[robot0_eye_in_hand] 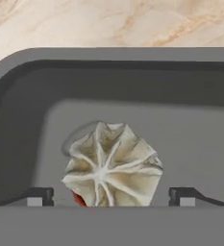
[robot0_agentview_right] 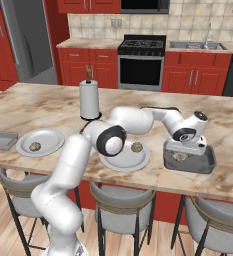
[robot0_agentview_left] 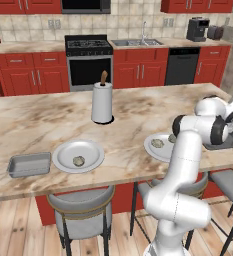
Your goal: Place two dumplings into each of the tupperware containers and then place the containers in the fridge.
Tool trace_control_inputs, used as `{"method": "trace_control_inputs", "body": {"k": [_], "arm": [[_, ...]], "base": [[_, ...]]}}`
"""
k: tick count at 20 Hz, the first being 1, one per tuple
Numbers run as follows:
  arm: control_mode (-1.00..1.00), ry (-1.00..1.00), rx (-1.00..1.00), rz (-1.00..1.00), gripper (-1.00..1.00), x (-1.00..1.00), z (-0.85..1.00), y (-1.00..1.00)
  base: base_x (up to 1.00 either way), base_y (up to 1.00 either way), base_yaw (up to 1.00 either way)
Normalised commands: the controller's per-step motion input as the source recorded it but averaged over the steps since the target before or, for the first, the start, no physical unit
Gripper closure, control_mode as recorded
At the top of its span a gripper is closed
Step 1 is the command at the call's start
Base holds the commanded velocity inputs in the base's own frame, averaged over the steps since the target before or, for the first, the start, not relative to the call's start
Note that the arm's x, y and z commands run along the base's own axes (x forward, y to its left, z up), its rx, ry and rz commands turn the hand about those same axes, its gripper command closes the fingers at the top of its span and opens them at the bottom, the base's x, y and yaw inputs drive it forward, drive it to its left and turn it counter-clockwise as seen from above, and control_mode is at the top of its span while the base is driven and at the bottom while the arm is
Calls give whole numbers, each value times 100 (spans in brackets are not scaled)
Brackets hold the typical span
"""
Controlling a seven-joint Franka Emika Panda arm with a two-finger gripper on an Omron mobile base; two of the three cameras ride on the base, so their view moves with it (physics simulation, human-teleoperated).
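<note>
Currently, status by item, near to far:
Gripper: two-finger gripper [robot0_eye_in_hand: 111,196] hangs low over the right-hand grey rectangular tupperware container [robot0_agentview_right: 208,162]; jaws stand wide apart, one tip on each side of a dumpling, gripping nothing.
Dumpling in container: pleated tan-beige dumpling [robot0_eye_in_hand: 112,169] rests on the container floor between the fingertips [robot0_eye_in_hand: 38,196]; judged as delivered. Whether a second piece lies in this container cannot be told.
Near plate: round white plate [robot0_agentview_right: 138,161] just left of that container carries two tan dumplings [robot0_agentview_right: 136,147].
Far plate: second round white plate [robot0_agentview_left: 95,161] toward the left of the marble island counter [robot0_agentview_left: 43,117] carries one spotted dumpling [robot0_agentview_left: 78,161].
Left container: second grey shallow tupperware container [robot0_agentview_left: 29,165] sits just beside the far plate; appears empty.
Fridge: grey metallic fridge [robot0_agentview_right: 28,45] stands at the far left, well apart from the island; no container is in it.
Remaining: filling of both containers appears incomplete; both fridge transfers outstanding.
Progress: early stage, by judgement.
</note>
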Motion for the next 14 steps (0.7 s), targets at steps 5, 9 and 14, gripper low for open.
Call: {"method": "trace_control_inputs", "body": {"k": [5, 9, 14], "arm": [[-100, 5, -3, -2, -100, -28, 36, 9], [-100, 3, -6, 0, -100, -26, 33, 82], [-100, 5, -13, 3, -100, -22, 25, 100]], "base": [[0, 0, 0], [0, 0, 0], [0, 0, 0]]}}
